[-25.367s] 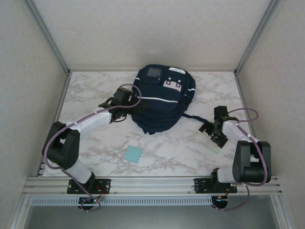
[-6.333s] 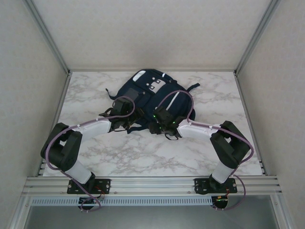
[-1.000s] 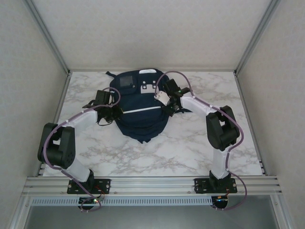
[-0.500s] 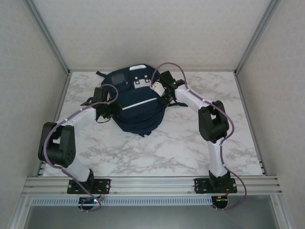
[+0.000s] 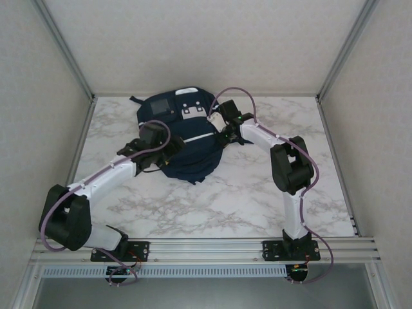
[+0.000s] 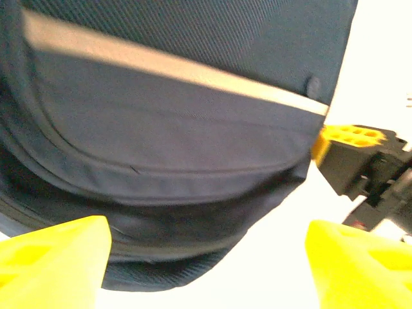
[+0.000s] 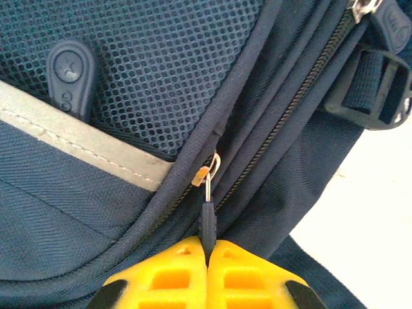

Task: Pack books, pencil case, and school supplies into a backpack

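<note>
- At the far centre of the marble table [image 5: 257,193] lies the backpack [image 5: 193,158]. It is navy and lies flat between the two arms. Its grey patch [image 5: 160,108] and white tabs [image 5: 191,111] point toward the far wall, and its narrower end points toward the arm bases.
- Left arm [image 5: 103,180]: stretched diagonally from the near left corner to the side of the backpack nearest it.
- Right arm [image 5: 290,167]: elbow raised over the right half of the table, forearm angled inward to the backpack's far right edge.
- Left gripper [image 5: 168,147] [image 6: 206,257]: released. Its yellow fingers [image 6: 51,248] stand wide apart at the two lower corners of the left wrist view, with nothing clamped between them. The backpack's [image 6: 180,129] rounded lower edge lies just beyond them.
- Right gripper [image 5: 222,125] [image 7: 207,257]: clenched, the two yellow fingers pressed together on the zipper pull.
- Reflective stripe [image 5: 199,136] [image 7: 84,151] [image 6: 161,64]: a pale band across the backpack's [image 7: 77,212] front panel, below a mesh pocket in the right wrist view.
- Buckle [image 7: 380,90]: dark plastic, on a strap at the upper right of the right wrist view.
- Zipper pull [image 7: 207,215]: a thin dark tab hanging from a small metal ring on the zipper track, its lower end pinched between the right fingers.
</note>
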Controlling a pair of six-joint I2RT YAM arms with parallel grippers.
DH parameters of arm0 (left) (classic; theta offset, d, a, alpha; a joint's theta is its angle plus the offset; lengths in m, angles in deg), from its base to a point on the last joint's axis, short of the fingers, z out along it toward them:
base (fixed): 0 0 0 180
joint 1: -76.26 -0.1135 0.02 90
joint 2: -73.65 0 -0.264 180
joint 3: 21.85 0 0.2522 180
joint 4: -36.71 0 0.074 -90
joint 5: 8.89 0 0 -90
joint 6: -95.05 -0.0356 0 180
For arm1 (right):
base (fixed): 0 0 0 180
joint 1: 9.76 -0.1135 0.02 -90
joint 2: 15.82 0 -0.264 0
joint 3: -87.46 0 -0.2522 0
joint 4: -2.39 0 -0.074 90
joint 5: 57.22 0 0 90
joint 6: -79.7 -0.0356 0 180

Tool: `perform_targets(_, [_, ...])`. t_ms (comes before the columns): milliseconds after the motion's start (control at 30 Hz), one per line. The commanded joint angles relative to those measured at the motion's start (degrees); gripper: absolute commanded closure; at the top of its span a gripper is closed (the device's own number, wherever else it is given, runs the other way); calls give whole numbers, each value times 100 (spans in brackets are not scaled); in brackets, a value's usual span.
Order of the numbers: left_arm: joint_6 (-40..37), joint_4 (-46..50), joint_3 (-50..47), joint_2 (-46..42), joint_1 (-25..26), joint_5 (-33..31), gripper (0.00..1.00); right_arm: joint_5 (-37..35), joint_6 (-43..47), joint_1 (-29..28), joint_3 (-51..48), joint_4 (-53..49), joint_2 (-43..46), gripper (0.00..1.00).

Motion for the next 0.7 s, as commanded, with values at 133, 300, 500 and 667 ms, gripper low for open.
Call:
perform_targets(133, [2378,-585,-163,434,562,-553,25,109,-167,-276,-413,136,417,100])
perform_targets(300, [3208,-1128,-10,918,717,-840,30,160,-221,-363,-607,181,430,100])
perform_targets(500, [3692,-1234,258,1550,678,-1259,31,300,-269,-423,-761,109,539,100])
perform_targets(667, [3758,-1155,324,2036,526,-1306,43,270,-178,-463,-990,256,711,100])
